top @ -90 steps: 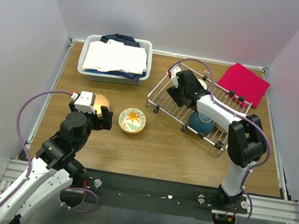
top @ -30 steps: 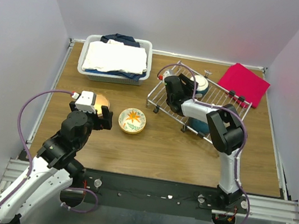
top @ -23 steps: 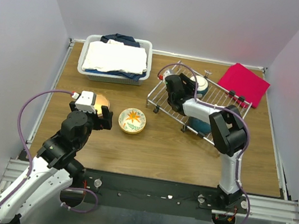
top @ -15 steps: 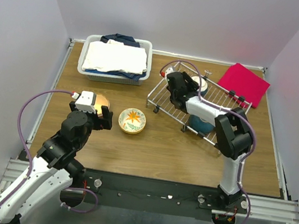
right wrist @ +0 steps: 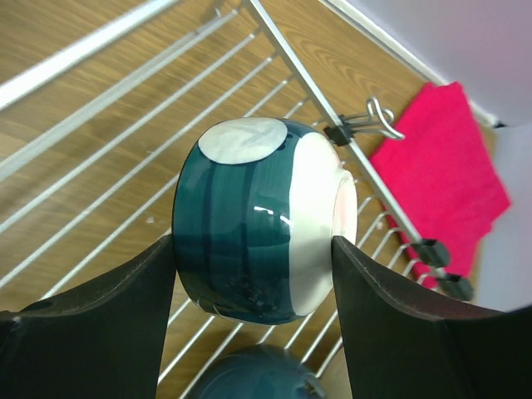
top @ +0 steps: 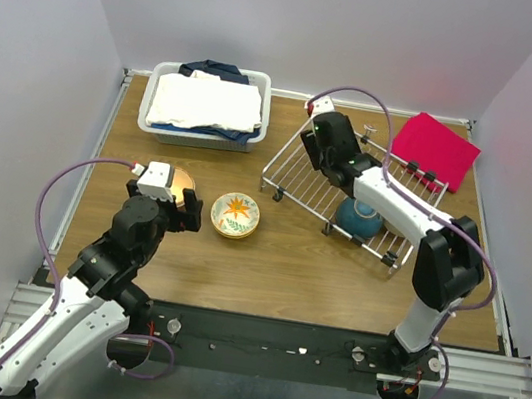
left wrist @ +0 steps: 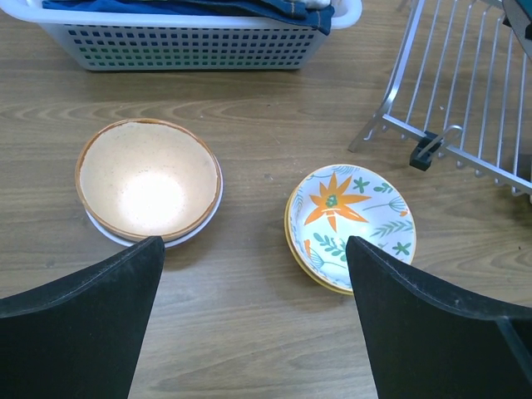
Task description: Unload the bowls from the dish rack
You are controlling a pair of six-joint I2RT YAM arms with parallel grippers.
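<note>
My right gripper point(right wrist: 253, 249) is shut on a teal and white bowl point(right wrist: 258, 233). It holds the bowl on its side, by foot and rim, above the wires of the dish rack point(right wrist: 100, 100). Below it on the rack lies a second teal bowl point(right wrist: 258, 378), also seen from above as a teal bowl point(top: 357, 217). In the top view the right gripper point(top: 330, 144) hides the held bowl over the dish rack point(top: 299, 180). My left gripper point(left wrist: 253, 249) hangs open over bare wood, between an orange-rimmed bowl point(left wrist: 148, 179) and a floral bowl point(left wrist: 351, 224).
A white bin point(top: 201, 129) of folded cloth stands at the back left, close behind the two bowls on the table. A red cloth point(top: 434, 148) lies at the back right, beyond the rack. Black clips point(right wrist: 432, 249) sit on the rack's rim.
The right arm has risen, its gripper now closed on the teal and white bowl, still over the rack. The left arm has not moved.
</note>
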